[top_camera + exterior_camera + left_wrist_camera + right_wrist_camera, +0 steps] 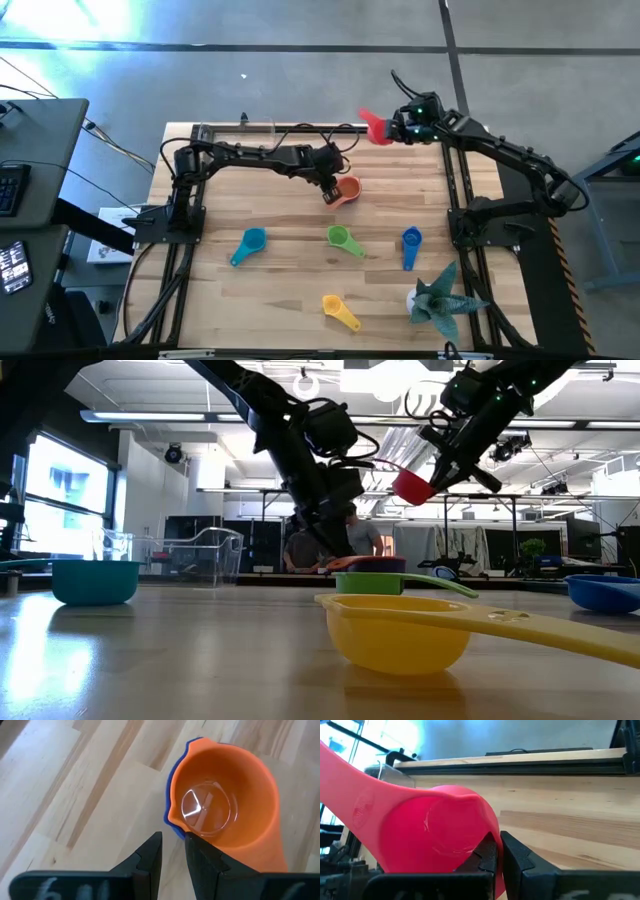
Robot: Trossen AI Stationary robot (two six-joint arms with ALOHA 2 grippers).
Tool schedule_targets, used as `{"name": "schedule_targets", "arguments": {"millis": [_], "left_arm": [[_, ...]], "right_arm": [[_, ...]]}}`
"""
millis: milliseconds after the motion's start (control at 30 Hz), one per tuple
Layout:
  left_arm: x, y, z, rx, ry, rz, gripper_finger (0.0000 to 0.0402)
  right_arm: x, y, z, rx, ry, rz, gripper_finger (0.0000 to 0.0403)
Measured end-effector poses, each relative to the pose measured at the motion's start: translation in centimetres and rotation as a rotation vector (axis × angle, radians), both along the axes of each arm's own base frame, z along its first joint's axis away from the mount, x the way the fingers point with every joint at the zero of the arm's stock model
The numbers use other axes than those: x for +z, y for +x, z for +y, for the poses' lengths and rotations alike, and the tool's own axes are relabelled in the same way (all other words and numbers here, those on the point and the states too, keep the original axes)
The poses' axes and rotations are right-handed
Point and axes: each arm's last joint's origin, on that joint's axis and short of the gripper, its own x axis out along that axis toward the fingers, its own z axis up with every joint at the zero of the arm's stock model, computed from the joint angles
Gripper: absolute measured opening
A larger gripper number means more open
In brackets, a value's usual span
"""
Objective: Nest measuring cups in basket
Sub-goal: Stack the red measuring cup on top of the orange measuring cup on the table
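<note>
The orange cup (pixel 345 190) sits mid-table with a dark blue cup (pixel 172 815) nested under it, its rim peeking out on one side. The left claw (pixel 329 192) is right at this stack; its fingers (pixel 150 862) stand slightly apart beside the orange rim, and I cannot tell whether they pinch anything.

The red cup (pixel 375 127) hangs in the air near the table's far edge, clamped at its rim by the closed right claw (pixel 396 128).

The basket (pixel 236 131) is at the far left edge, well apart from both. The light blue (pixel 250 244), green (pixel 341 238), another blue (pixel 411 243) and yellow (pixel 338 310) cups lie scattered nearer the front, by the teal plant (pixel 437 295).

Risks, as I judge them: the thin rim grip may let the red cup swivel or drop; lifting the stack by one rim could pull the orange cup free and leave the blue one behind.
</note>
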Motion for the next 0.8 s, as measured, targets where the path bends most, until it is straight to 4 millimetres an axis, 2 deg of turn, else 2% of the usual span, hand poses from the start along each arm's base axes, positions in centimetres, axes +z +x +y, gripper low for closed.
{"name": "schedule_targets", "arguments": {"millis": [100, 267, 533, 800], "left_arm": [[0.5, -0.4, -0.1, -0.003, 0.003, 0.020, 0.0076], [2.6, -1.4, -0.2, 0.001, 0.006, 0.020, 0.0076], [7.8, -3.9, -1.6, -0.047, 0.038, -0.021, 0.0076], [13.2, -7.8, -2.9, -0.058, 0.059, -0.075, 0.0076]], "right_arm": [[0.0, 0.5, 0.5, 0.033, -0.001, 0.000, 0.0000], [0.1, 1.6, 1.7, 0.123, -0.033, 0.004, 0.0000], [1.0, 3.8, 3.6, 0.249, -0.127, -0.075, 0.0000], [1.4, 5.0, 5.2, 0.328, -0.184, -0.101, 0.0000]]}}
